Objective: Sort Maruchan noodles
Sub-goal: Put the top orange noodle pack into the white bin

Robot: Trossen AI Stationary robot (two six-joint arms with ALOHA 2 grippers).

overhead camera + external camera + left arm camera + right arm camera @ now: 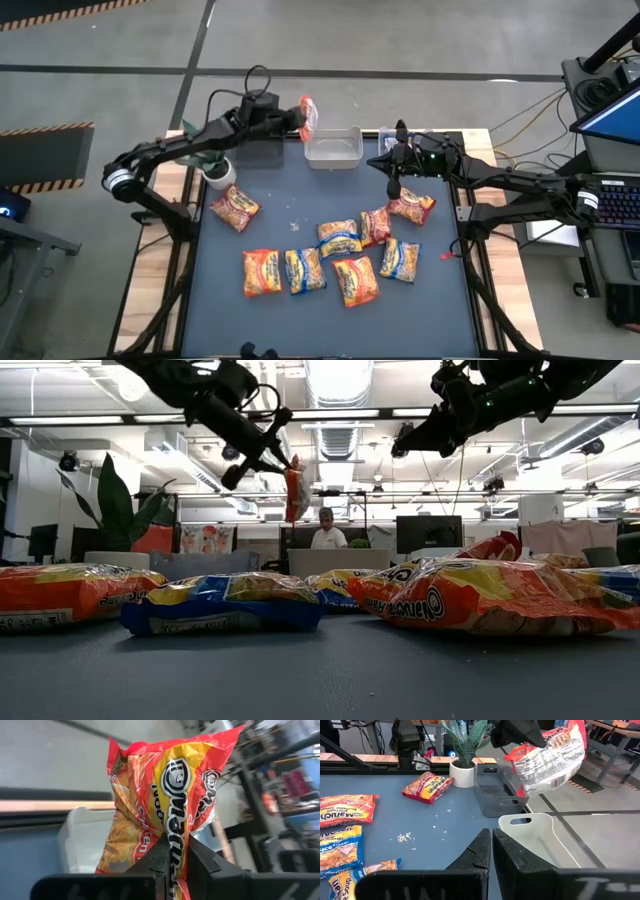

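Observation:
My left gripper point(297, 115) is raised above the table's far edge and is shut on an orange Maruchan packet point(295, 488), beside the clear bin point(333, 147). The same packet point(550, 757) appears in the right wrist view, above the bins. My right gripper point(392, 168) hovers shut over the far right of the table and touches nothing. Several more packets lie flat on the dark mat: orange point(262, 272), blue-and-yellow point(305, 270), dark red point(411, 207), and one apart on the left point(235, 208). My left gripper pinches the orange packet between its two fingers point(162, 857), on the creased wrapper at one end point(176, 837). The fingers come slanting down from the table's left. The packet is lifted clear and hangs below them, roughly upright.
A grey bin point(497, 795) sits left of the clear bin point(540, 840), with a potted plant point(215, 170) at the far left corner. Crumbs point(407, 837) dot the mat. A person point(326, 530) sits in the room beyond. The mat's near strip is bare.

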